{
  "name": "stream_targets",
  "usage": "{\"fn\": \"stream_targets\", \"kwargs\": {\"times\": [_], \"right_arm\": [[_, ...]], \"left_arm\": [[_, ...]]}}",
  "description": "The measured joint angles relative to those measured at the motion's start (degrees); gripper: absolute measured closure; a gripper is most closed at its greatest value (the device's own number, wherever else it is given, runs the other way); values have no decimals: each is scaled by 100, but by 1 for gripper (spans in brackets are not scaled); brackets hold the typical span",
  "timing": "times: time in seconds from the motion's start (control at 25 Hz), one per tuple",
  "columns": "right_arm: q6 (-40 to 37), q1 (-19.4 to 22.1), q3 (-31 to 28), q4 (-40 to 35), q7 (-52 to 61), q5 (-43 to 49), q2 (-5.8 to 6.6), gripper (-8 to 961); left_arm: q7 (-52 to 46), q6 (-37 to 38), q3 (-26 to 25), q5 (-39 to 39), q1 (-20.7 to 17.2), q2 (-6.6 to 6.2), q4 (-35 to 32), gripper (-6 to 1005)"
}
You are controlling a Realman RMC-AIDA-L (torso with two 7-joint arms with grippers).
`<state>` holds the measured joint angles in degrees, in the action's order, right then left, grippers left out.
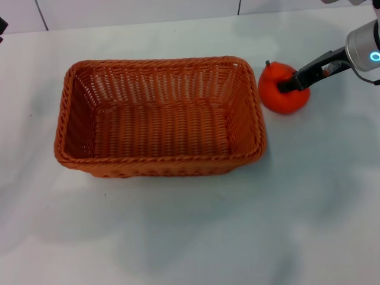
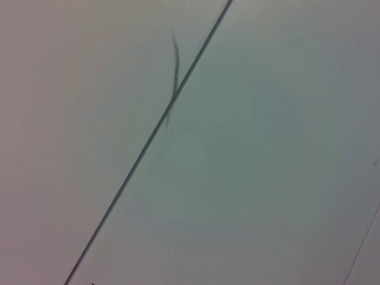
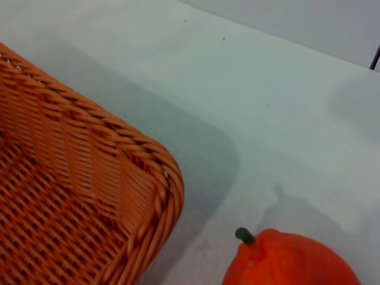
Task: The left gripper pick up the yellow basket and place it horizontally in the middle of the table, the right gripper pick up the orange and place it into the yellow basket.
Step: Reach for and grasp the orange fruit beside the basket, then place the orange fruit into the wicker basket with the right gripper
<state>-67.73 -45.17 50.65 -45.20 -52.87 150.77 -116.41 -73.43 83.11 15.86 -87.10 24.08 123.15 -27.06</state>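
Observation:
The basket (image 1: 160, 116), an orange-brown woven one, lies lengthwise in the middle of the white table (image 1: 196, 231), and it is empty. One of its corners shows in the right wrist view (image 3: 89, 178). The orange (image 1: 282, 89) sits just past the basket's right end, close to the rim but apart from it; it also shows in the right wrist view (image 3: 291, 261). My right gripper (image 1: 292, 82) reaches in from the far right and is closing on the orange, with one black finger lying across its top. Only a black bit of my left gripper (image 1: 2, 26) shows, at the far left edge.
The left wrist view shows only bare white surface crossed by a thin dark seam (image 2: 148, 142). The table's back edge meets a white wall (image 1: 136, 9).

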Motion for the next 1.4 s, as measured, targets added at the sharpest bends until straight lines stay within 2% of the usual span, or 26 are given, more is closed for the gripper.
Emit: {"fn": "stream_targets", "kwargs": {"times": [0.12, 0.36, 0.56, 0.68, 0.76, 0.84, 0.92, 1.12, 1.32, 1.4], "right_arm": [[18, 23, -58, -35, -5, -111, 10, 580], [0, 236, -612, -89, -214, -1021, 177, 674], [-201, 679, -1265, -106, -965, -3053, 249, 721], [-402, 848, -1238, 168, -1845, -4553, 127, 739], [-636, 798, -1091, 442, -2515, -5269, -43, 752], [-838, 631, -850, 667, -3031, -5562, -216, 764], [-939, 412, -529, 930, -3438, -5659, -310, 777], [-944, -44, 111, 1627, -4231, -5806, -330, 810], [-916, -117, 198, 1705, -4434, -5851, -347, 729], [-938, -98, 196, 1706, -4472, -5924, -342, 628]], "left_arm": [[0, 1, 4, 9, 0, -2, 0, 192], [-73, 16, -27, 26, -32, -11, 48, 193], [-190, 37, -46, 27, -125, -53, 52, 192], [-193, 37, -54, 31, -151, -52, 52, 192], [-193, 34, -57, 33, -154, -40, 52, 193], [-193, 28, -57, 34, -155, -28, 54, 193], [-193, 24, -57, 35, -156, -19, 58, 193], [-192, 40, -49, 36, -203, -9, 62, 193], [-197, 119, -56, 35, -260, -16, 129, 192], [-198, 155, -57, 35, -281, -20, 134, 192]]}}
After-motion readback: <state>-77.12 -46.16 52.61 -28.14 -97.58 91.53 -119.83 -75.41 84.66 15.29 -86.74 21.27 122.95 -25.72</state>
